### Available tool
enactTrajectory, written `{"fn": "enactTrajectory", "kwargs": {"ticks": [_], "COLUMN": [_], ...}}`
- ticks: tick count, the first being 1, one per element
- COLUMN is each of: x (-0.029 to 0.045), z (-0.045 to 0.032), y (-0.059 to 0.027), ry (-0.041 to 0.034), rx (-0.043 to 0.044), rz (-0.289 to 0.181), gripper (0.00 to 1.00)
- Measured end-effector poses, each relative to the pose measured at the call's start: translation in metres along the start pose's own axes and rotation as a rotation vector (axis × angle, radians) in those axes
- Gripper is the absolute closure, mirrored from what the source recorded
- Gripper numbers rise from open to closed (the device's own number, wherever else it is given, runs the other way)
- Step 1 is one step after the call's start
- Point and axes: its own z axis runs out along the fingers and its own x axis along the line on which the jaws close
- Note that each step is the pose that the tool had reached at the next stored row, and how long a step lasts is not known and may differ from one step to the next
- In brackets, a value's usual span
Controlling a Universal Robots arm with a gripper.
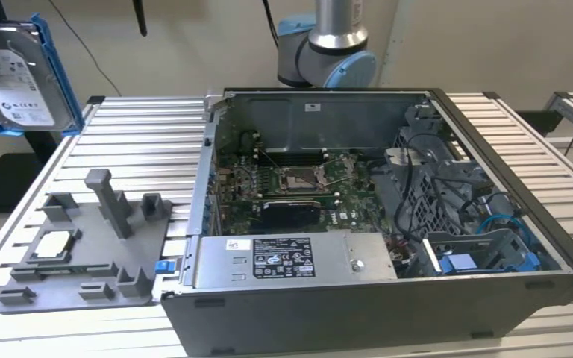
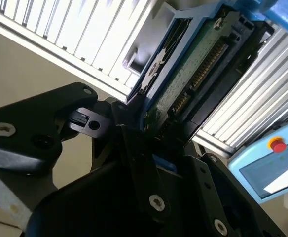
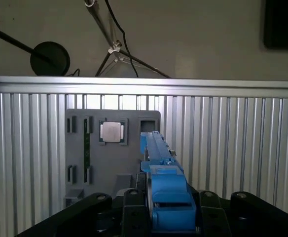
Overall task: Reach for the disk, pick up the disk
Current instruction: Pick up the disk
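The fingers (image 2: 139,158) are closed on the disk (image 1: 23,78), which is held on edge, well above the tray (image 1: 98,257) on the table (image 1: 137,142).

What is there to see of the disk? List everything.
The disk is a flat silver-grey metal hard drive with a white printed label, edged by a bright blue plastic frame. The second wrist view shows its green circuit board and gold connector pins. It hangs upright, slightly tilted, in the air at the exterior view's left. The gripper holds it, black jaws shut on one end.
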Motion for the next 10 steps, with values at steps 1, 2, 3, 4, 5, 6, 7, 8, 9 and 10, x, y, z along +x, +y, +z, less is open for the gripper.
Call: {"fn": "enactTrajectory", "kwargs": {"ticks": [1, 2, 3, 4, 5, 6, 7, 8, 9, 10], "x": [0.0000, 0.0000, 0.0000, 0.0000, -0.0001, -0.0001, -0.0001, -0.0001, -0.0001, -0.0001], "z": [-0.0019, -0.0034, -0.0042, -0.0046, -0.0046, -0.0046, -0.0046, -0.0046, -0.0046, -0.0046], "y": [0.0000, 0.0000, 0.0000, 0.0000, 0.0000, 0.0000, 0.0001, 0.0000, 0.0001, 0.0000], "ry": [0.0001, 0.0001, 0.0001, 0.0001, -0.0004, -0.0013, -0.0021, -0.0030, -0.0036, -0.0039], "rx": [-0.0002, -0.0001, 0.0006, 0.0028, 0.0085, 0.0176, 0.0284, 0.0414, 0.0544, 0.0665], "rz": [0.000, -0.001, -0.002, -0.003, -0.005, -0.007, -0.009, -0.011, -0.013, -0.015], "gripper": [1.00, 1.00, 1.00, 1.00, 1.00, 1.00, 1.00, 1.00, 1.00, 1.00]}}
